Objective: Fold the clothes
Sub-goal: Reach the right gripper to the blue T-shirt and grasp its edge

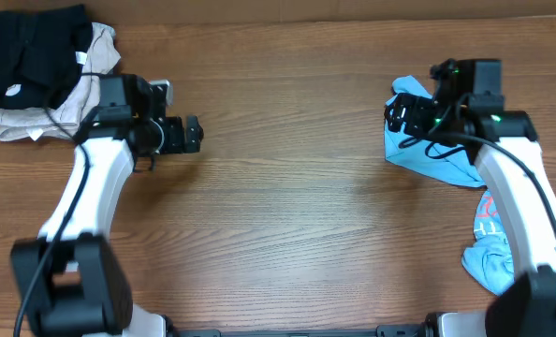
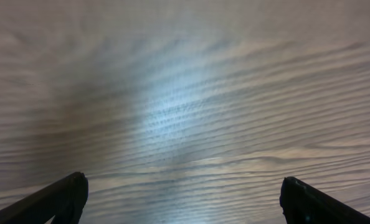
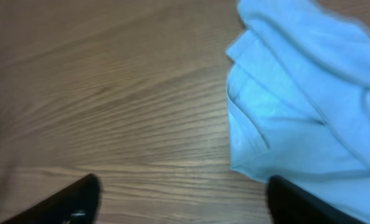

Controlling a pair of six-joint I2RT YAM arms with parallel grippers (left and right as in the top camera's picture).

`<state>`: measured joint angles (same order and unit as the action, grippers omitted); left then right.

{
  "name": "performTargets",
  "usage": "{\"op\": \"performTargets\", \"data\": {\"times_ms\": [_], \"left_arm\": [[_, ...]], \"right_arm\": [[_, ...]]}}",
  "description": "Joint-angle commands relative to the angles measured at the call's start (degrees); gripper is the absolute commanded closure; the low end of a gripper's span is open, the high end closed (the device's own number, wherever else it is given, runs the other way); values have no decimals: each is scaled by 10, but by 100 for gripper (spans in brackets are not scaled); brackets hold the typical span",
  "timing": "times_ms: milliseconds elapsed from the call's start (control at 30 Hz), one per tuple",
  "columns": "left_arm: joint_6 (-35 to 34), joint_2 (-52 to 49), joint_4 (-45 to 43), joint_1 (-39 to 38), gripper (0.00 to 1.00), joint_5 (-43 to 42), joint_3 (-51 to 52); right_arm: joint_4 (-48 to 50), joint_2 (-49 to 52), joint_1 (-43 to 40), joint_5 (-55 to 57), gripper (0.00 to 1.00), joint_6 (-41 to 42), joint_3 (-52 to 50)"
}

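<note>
T-shirt (image 1: pixel 434 165) beneath right arm (image 1: pixel 519 183); black garment (image 1: pixel 30 49) opposite

Left arm (image 1: pixel 89 192) reaching forward from its near base, wrist turned inward, left gripper (image 1: pixel 199 135) pointing toward the centre, jaws spread wide, right arm (image 1: pixel 517 183) stretched forward along the right side, right gripper (image 1: pixel 392 116) pointing inward, jaws wide apart

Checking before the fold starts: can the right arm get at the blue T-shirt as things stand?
Probably yes. The right gripper hangs open at the edge of the T-shirt, with only table wood beside that edge and nothing lying on the cloth there.
</note>
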<state>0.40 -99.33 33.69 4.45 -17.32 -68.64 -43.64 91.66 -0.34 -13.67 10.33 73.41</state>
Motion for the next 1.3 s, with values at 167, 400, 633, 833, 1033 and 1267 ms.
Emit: {"op": "performTargets", "data": {"times_ms": [167,400,633,833,1033,1267], "left_arm": [[6,-59,-5,-7,4,-30,-9],[10,-59,-10,-7,4,-31,-10],[7,-53,17,-7,13,-54,-52],[7,-44,74,-7,17,-63,-146],[9,-43,123,-7,13,-61,-231],[9,-43,128,-7,12,-58,-257]], "right_arm": [[5,108,8,36,30,15,12],[29,149,25,128,31,75,-12],[80,149,28,142,31,78,-47],[115,149,29,142,31,78,-71],[156,149,29,140,36,93,-95],[186,149,29,136,42,102,-115]]}}
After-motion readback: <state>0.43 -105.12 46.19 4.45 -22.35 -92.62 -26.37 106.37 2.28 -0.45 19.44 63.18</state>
